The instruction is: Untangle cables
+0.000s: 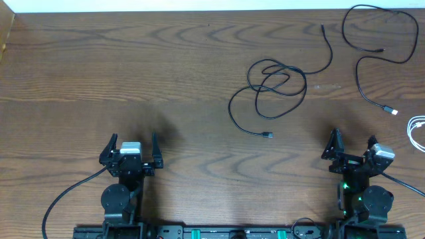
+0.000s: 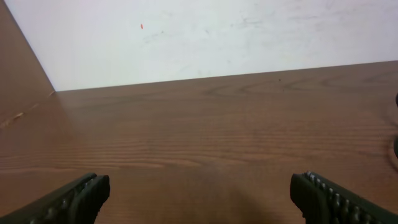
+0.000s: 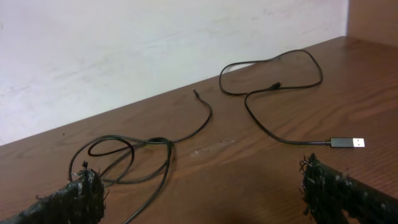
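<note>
A black cable [image 1: 277,78] lies in overlapping loops at the table's middle right, and its plug [image 1: 268,135] points toward the right. A second black cable [image 1: 359,76] curls at the far right corner and ends in a silver plug [image 1: 392,111]. Only a piece of a white cable [image 1: 416,130] shows at the right edge. My right gripper [image 1: 353,137] is open near the front, short of them all. Its wrist view shows the loops [image 3: 124,152] and the silver plug [image 3: 346,142] ahead of the open gripper [image 3: 199,177]. My left gripper [image 1: 133,139] [image 2: 200,186] is open over bare wood.
The white wall [image 2: 199,37] runs along the table's far edge. Thick black arm wires trail from the left gripper and the right gripper. The table [image 1: 133,66] is brown wood.
</note>
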